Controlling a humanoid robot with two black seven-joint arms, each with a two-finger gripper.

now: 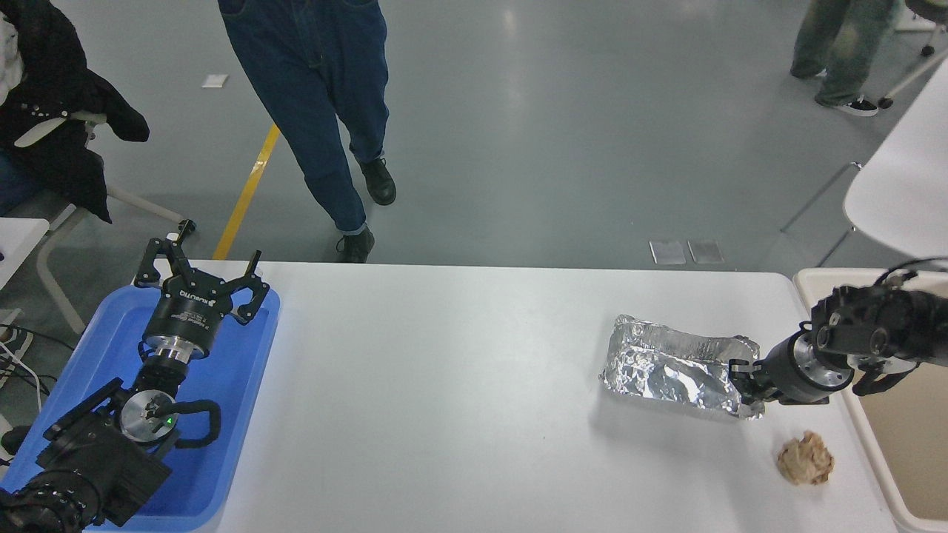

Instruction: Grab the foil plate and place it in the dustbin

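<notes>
Where grey floor (563, 133) shows beyond, white table (444, 385) bears foil plate (670, 368).

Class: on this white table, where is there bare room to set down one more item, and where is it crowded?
The widest free patch is the middle of the table, bordered by the blue tray on the left and the foil plate on the right. The right end is crowded: the right gripper meets the plate there, with the brown paper ball and the dustbin close by.
</notes>
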